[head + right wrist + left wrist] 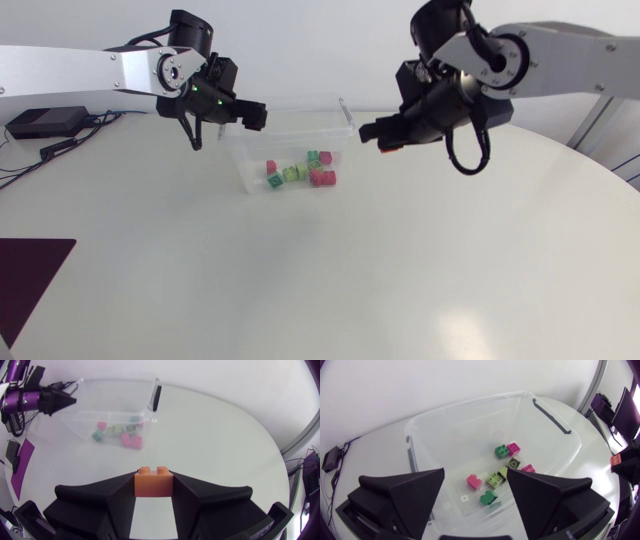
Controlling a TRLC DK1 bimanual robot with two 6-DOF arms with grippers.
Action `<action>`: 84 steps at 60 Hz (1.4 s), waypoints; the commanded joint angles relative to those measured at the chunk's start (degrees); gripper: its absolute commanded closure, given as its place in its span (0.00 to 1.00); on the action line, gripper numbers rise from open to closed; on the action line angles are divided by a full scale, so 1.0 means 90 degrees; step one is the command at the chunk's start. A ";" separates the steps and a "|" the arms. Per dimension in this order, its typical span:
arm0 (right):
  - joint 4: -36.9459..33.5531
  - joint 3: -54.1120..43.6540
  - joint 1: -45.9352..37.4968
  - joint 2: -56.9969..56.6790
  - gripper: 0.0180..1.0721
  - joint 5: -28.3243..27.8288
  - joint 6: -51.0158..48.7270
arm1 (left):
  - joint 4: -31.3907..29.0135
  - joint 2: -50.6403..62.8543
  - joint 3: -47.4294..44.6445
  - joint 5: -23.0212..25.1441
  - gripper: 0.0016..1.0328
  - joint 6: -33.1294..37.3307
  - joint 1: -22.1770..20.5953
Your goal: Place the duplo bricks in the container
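A clear plastic container (345,125) stands at the back middle of the table, with several pink, green and lime duplo bricks (300,173) on its floor. My left gripper (252,115) hangs open over the container's left part. In the left wrist view a pink brick (474,481) and a green brick (488,498) lie below, between its fingers (405,492). My right gripper (372,133) hovers just right of the container, shut on an orange brick (154,481), which its fingers clamp from both sides. The container (147,397) lies ahead of it.
A dark purple mat (30,275) lies at the table's front left edge. A black box with cables (45,122) sits at the back left. Bare white tabletop (400,270) spreads in front of the container and to the right.
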 commanded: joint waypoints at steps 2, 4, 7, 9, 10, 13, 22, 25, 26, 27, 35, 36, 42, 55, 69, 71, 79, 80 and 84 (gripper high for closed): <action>0.0177 0.0596 0.0123 0.0116 0.77 -0.0013 -0.0258 | -0.0612 -0.0251 0.0277 0.0056 0.03 0.0030 0.0282; 0.0392 0.0733 0.0113 0.0165 0.76 -0.0013 -0.0297 | -0.0670 -0.0407 0.0199 0.0134 0.03 0.0079 0.0360; 0.0480 0.1085 0.0113 0.0380 0.76 -0.0081 -0.0376 | -0.0699 -0.0817 -0.0016 0.0290 0.03 0.0157 0.0536; 0.0548 0.1329 0.0113 0.0565 0.76 -0.0120 -0.0405 | -0.0817 -0.1061 -0.0113 0.0368 0.03 0.0216 0.0614; 0.0578 0.1436 0.0113 0.0643 0.76 -0.0120 -0.0415 | -0.0846 -0.1139 -0.0152 0.0398 0.03 0.0235 0.0643; 0.0646 0.1710 0.0123 0.0868 0.76 -0.0159 -0.0483 | -0.0983 -0.1540 -0.0338 0.0495 0.03 0.0294 0.0721; 0.0656 0.2715 0.0231 0.1717 0.75 -0.0159 -0.0483 | -0.1022 -0.2946 -0.1207 0.0935 0.03 0.0372 0.0819; 0.0666 0.2999 0.0299 0.1991 0.75 -0.0159 -0.0493 | -0.1031 -0.3356 -0.1451 0.1179 0.03 0.0352 0.0838; 0.0685 0.3047 0.0309 0.2049 0.75 -0.0159 -0.0493 | -0.1031 -0.3425 -0.1480 0.1198 0.03 0.0343 0.0838; 0.0744 0.3135 0.0338 0.2167 0.74 -0.0159 -0.0493 | -0.1041 -0.3600 -0.1568 0.1208 0.03 0.0333 0.0838; 0.1027 0.3692 0.0475 0.2899 0.72 -0.0159 -0.0493 | -0.1041 -0.4557 -0.2203 0.1316 0.03 0.0186 0.0838; 0.1095 0.3751 0.0494 0.2977 0.71 -0.0159 -0.0502 | -0.1031 -0.4753 -0.2369 0.1316 0.03 0.0177 0.0838; 0.0988 0.4337 0.0582 0.3612 0.46 -0.0101 -0.0502 | -0.0914 -0.5241 -0.2867 0.1306 0.03 0.0147 0.0858; 0.0333 0.5206 0.0651 0.4383 0.04 0.0036 -0.0542 | -0.0602 -0.5856 -0.3561 0.1306 0.03 0.0196 0.1024; 0.0880 0.3497 0.0494 0.2645 0.04 0.0221 -0.0649 | -0.0426 -0.6696 -0.3893 0.1247 0.03 0.0196 0.1307; 0.1046 0.3116 0.0455 0.2294 0.04 0.0251 -0.0717 | -0.0367 -0.6843 -0.4000 0.1159 0.03 0.0216 0.1307; 0.1691 0.1456 0.0338 0.0848 0.04 0.0456 -0.1001 | -0.0172 -0.7399 -0.4439 0.0905 0.03 0.0372 0.1317; 0.1759 0.1260 0.0319 0.0672 0.04 0.0505 -0.1010 | -0.0162 -0.7477 -0.4508 0.0866 0.03 0.0401 0.1307; 0.1955 0.0440 0.0240 -0.0148 0.04 0.0661 -0.1069 | 0.0013 -0.7751 -0.4781 0.0593 0.03 0.0479 0.1307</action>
